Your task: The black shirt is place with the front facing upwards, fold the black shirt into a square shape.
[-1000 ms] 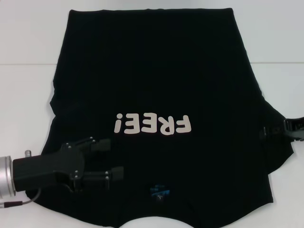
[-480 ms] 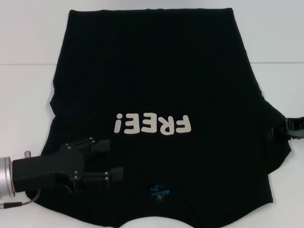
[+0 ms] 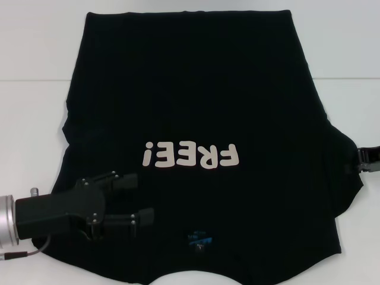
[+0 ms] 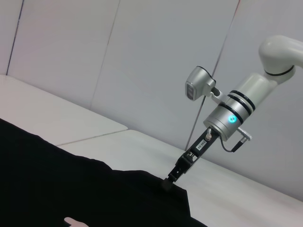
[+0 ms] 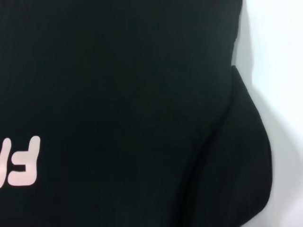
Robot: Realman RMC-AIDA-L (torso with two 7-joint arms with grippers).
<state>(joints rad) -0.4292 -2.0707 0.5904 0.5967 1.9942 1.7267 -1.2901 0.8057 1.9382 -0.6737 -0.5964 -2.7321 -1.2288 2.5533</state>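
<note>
The black shirt [image 3: 196, 89] lies flat on the white table [image 3: 29, 119], front up, with the white "FREE!" print [image 3: 191, 155] and the small blue neck label [image 3: 199, 238] towards me. My left gripper [image 3: 138, 199] is open, low over the shirt's near left shoulder, jaws apart and empty. My right gripper [image 3: 369, 160] shows only partly at the right edge, beside the right sleeve [image 3: 347, 178]. In the left wrist view the right gripper [image 4: 169, 181] has its tip at the sleeve's edge. The right wrist view shows the shirt [image 5: 118, 94] and that sleeve [image 5: 246, 156].
White table surface lies bare to the left and right of the shirt [image 3: 356, 107]. A seam in the table runs across at the back [image 3: 35, 80]. Pale wall panels [image 4: 142, 56] stand behind the table.
My right gripper has barely moved and is closing at the sleeve's edge. The left gripper and the shirt have not moved.
</note>
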